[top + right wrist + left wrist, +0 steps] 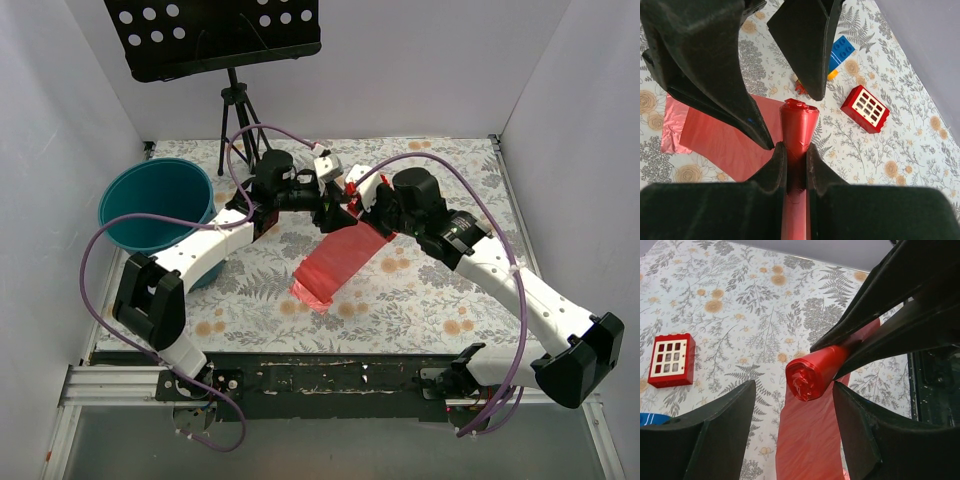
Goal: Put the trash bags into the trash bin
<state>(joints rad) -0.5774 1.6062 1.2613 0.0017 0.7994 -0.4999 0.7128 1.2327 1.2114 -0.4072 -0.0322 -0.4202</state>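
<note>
The trash bags (338,262) are a red roll with one thin sheet unrolled and hanging down onto the flowered table. My right gripper (795,147) is shut on the roll (799,125), whose crumpled end sticks out past the fingertips. My left gripper (794,390) is closing, one finger on each side of the roll's end (812,375) without touching it, and the loose sheet (810,440) hangs between its fingers. In the top view both grippers (345,203) meet above the middle of the table. The trash bin (155,205), a teal bucket, stands at the far left beside the left arm.
A small red box with white squares (866,108) lies on the table beyond the roll, near a blue brick (842,50) and small red and yellow pieces. A black music stand (215,35) on a tripod stands at the back. White walls close in both sides.
</note>
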